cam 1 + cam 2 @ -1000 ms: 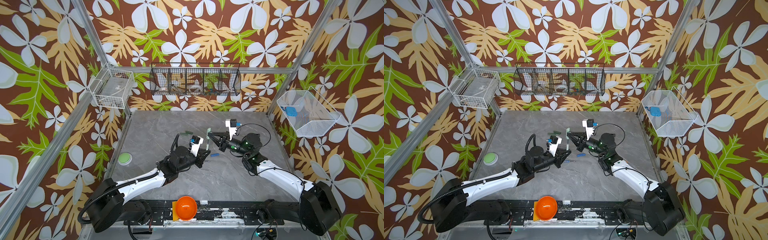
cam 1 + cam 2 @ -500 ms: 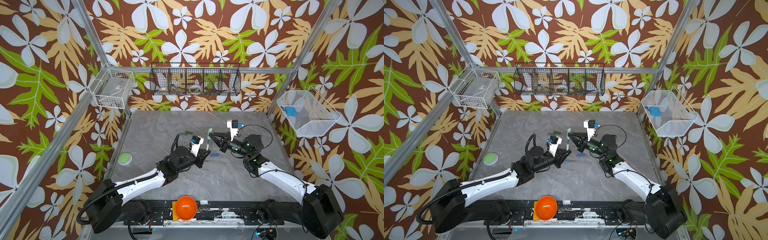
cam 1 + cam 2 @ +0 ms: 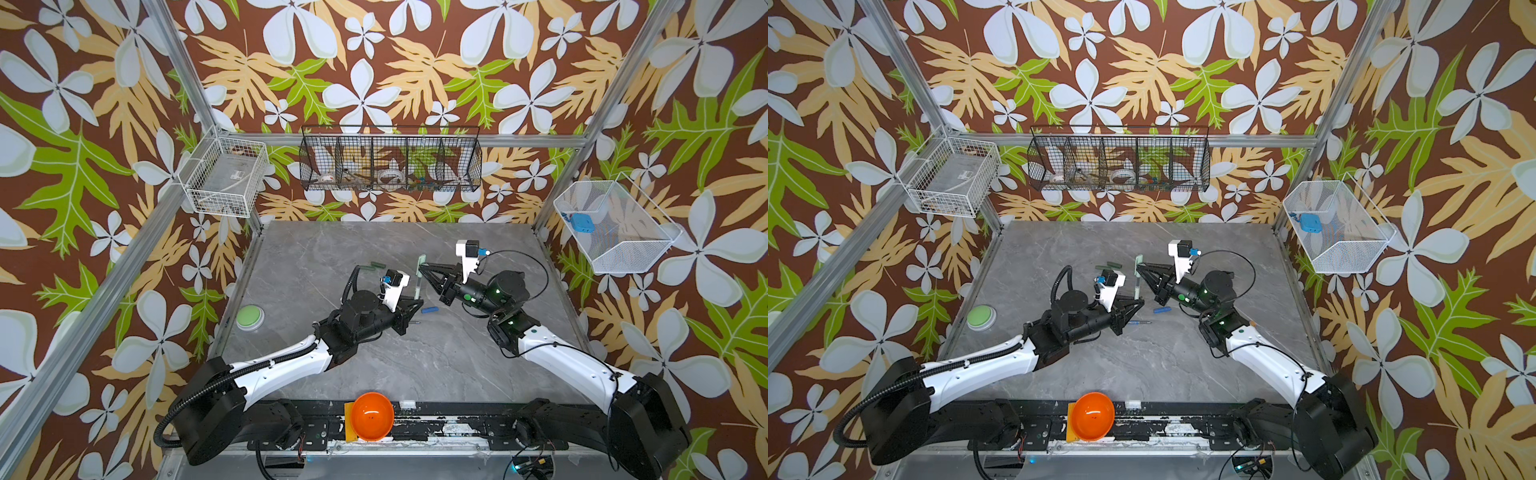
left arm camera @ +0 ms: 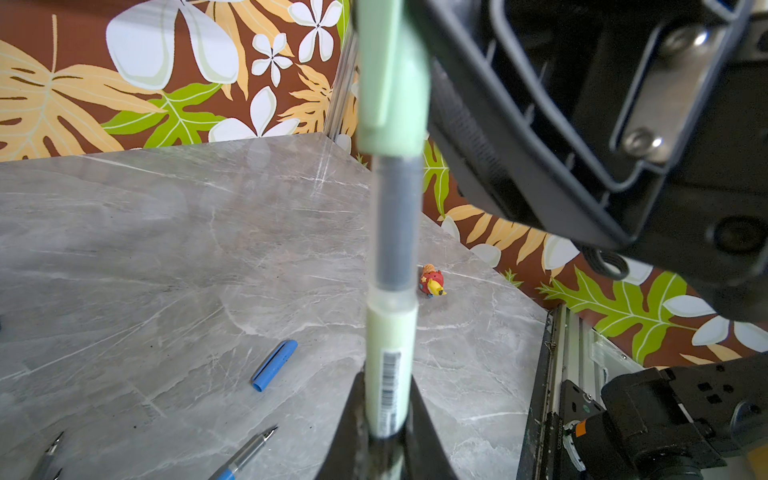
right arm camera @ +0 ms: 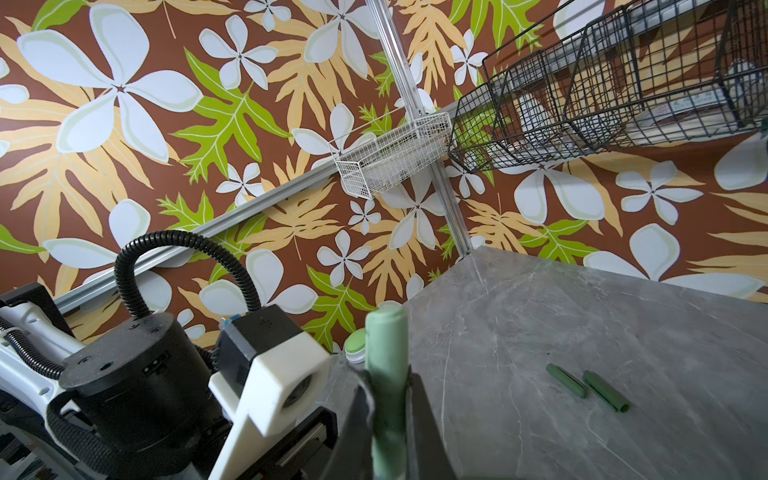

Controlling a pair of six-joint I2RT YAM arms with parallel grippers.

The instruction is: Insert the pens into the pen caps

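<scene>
Two dark green caps (image 3: 377,264) lie on the table at 10 o'clock from your left gripper (image 4: 388,399). That gripper is clamped on the pale green pen (image 4: 392,249), which points to 12 o'clock with its upper end inside the pale green cap (image 4: 390,83). Your right gripper (image 5: 388,386) is clamped on that cap. The blue cap (image 3: 430,309) lies at 4 o'clock from the left gripper.

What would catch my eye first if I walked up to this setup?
Mid-table, the two arms meet: the left gripper pinches a pale green pen, while the right gripper holds the pale green cap fitted over the pen's far end. All around, loud flower-and-leaf wallpaper covers the walls, and an orange bowl sits at the front edge.
</scene>
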